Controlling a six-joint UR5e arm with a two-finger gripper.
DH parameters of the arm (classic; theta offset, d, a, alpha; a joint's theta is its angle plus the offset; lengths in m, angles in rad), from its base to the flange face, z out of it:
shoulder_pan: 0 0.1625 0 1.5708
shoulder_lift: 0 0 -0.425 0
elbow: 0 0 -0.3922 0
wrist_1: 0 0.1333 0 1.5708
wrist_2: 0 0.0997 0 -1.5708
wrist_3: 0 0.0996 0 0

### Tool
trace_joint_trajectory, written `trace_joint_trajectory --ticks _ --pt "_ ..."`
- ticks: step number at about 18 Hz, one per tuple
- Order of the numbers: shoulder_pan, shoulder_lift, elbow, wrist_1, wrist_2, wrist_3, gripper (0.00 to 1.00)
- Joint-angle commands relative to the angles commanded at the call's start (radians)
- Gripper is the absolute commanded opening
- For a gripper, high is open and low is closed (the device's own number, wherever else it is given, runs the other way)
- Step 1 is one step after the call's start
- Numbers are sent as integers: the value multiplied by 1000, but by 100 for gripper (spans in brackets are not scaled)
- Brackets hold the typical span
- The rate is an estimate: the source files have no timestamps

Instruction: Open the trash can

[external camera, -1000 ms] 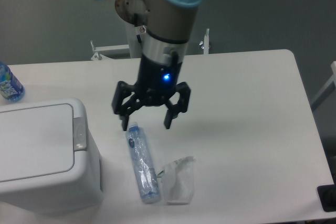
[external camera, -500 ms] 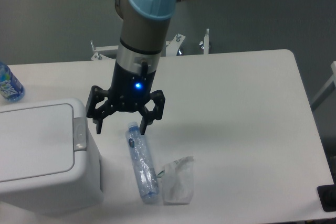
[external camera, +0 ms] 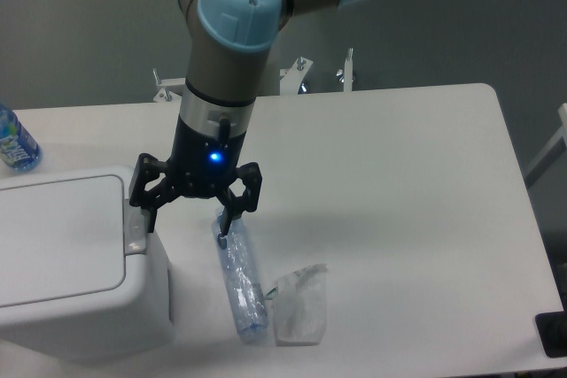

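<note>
Two black fingers of the tool (external camera: 189,216) are spread wide, holding nothing, with a blue light glowing on the body above them. One fingertip (external camera: 148,219) hangs at the right edge of the trash can (external camera: 75,267), just over the small grey latch (external camera: 135,231); whether it touches the latch cannot be told. The other fingertip (external camera: 225,223) sits above the neck of a clear plastic bottle (external camera: 239,276) lying on the white table (external camera: 399,219). The trash can stands at the table's front left corner, its flat lid down. Beside the lying bottle rests a crumpled clear bag (external camera: 299,303). Another bottle (external camera: 15,141) with a blue label stands at the far left edge.
</note>
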Motion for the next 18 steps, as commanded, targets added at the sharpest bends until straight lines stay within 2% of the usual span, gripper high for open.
trace_joint_trajectory --ticks 18 --pt "-12 -9 -3 18 2 0 100"
